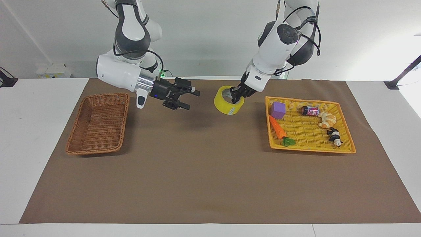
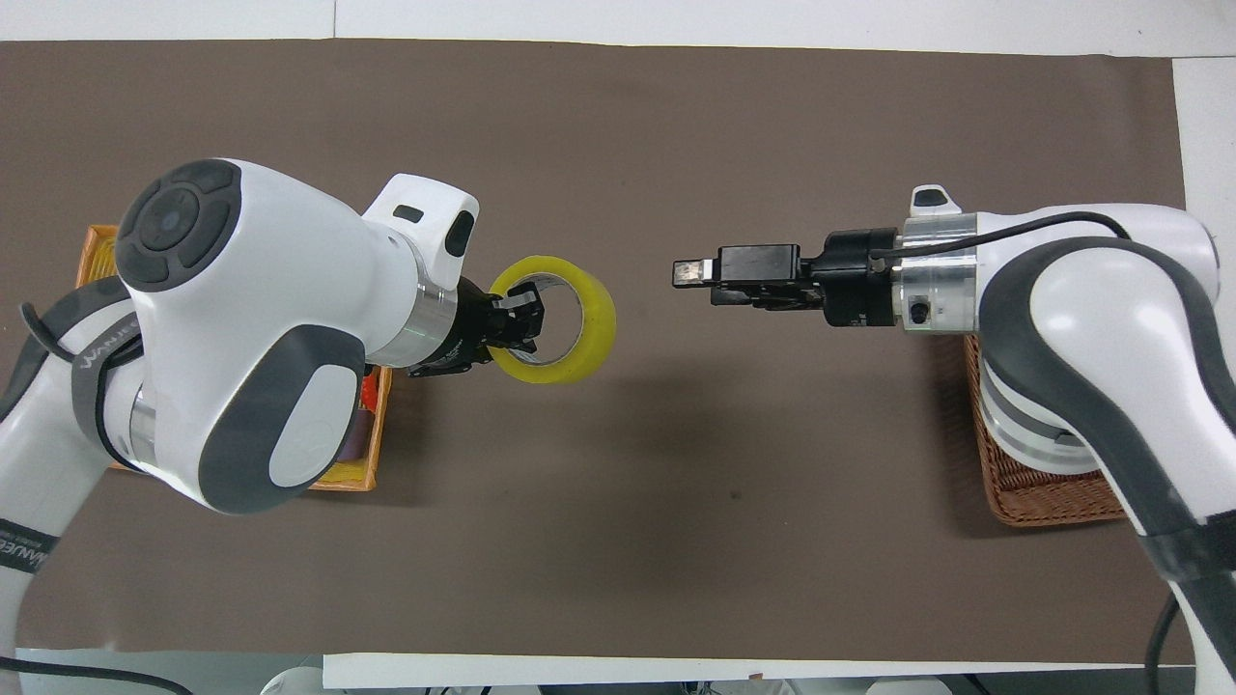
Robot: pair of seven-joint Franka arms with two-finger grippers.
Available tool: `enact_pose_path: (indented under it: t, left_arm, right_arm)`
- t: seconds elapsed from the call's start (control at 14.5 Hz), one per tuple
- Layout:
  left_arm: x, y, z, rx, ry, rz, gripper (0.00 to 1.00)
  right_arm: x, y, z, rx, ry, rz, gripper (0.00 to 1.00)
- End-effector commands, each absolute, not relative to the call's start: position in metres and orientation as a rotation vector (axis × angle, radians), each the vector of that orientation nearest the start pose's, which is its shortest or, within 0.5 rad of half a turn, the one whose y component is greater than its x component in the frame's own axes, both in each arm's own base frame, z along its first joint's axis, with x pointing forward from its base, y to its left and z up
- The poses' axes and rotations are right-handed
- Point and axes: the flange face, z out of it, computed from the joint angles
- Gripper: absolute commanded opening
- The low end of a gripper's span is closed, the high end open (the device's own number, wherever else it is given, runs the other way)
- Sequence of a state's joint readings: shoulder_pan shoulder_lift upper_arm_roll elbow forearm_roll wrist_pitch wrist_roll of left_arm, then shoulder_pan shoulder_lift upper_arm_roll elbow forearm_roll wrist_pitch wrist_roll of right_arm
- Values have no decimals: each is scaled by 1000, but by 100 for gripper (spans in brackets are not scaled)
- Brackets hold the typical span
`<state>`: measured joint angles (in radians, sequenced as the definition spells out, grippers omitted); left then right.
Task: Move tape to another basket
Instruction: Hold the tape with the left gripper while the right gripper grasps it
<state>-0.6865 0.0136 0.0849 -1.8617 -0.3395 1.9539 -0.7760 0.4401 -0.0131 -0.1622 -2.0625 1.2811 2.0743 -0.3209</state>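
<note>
The yellow tape (image 1: 227,101) (image 2: 597,319) hangs tilted above the brown mat, with my left gripper (image 1: 235,95) (image 2: 521,320) shut on its rim, one finger inside the core. My right gripper (image 1: 192,100) (image 2: 691,278) is open and empty, held level over the mat and pointing at the tape from a short gap away. The brown wicker basket (image 1: 98,96) (image 2: 1053,497) stands empty at the right arm's end of the table; in the overhead view the right arm covers most of it.
A flat yellow tray (image 1: 309,148) (image 2: 89,259) lies at the left arm's end. It holds a purple cube (image 1: 278,109), a toy carrot (image 1: 278,128), a small can (image 1: 310,111), a bread toy (image 1: 327,119) and a panda figure (image 1: 334,136).
</note>
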Motion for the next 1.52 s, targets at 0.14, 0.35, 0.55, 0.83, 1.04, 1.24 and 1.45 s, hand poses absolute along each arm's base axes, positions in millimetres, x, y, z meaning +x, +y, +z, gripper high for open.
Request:
enact_pose_path:
  t: [0.14,0.35,0.55,0.83,1.04,1.24,1.45]
  left_arm:
    - [458,-337,526,-3407,-506,266,0]
    - [458,-336,525,-3404,-511,270,0]
    - [457,-335,523,-3394,-509,289,0]
    - [456,-336,523,-3395,-509,287,0]
    - [456,-336,524,-3394,-508,290,0]
    - [456,-336,524,-3397,-507,285,0]
    - [456,-336,524,-3396,-506,287,0]
  right_arm:
    - [520,234,475,-2011,160,-21,100]
    - [517,243,475,-2016,172,-8,100]
    - [515,248,474,-2009,178,-11,100]
    - [519,255,457,-1985,205,6,100]
    - [519,257,448,-1991,214,21,100]
    - [513,270,448,-1975,208,44,100]
    - [513,271,449,-1971,210,50,100]
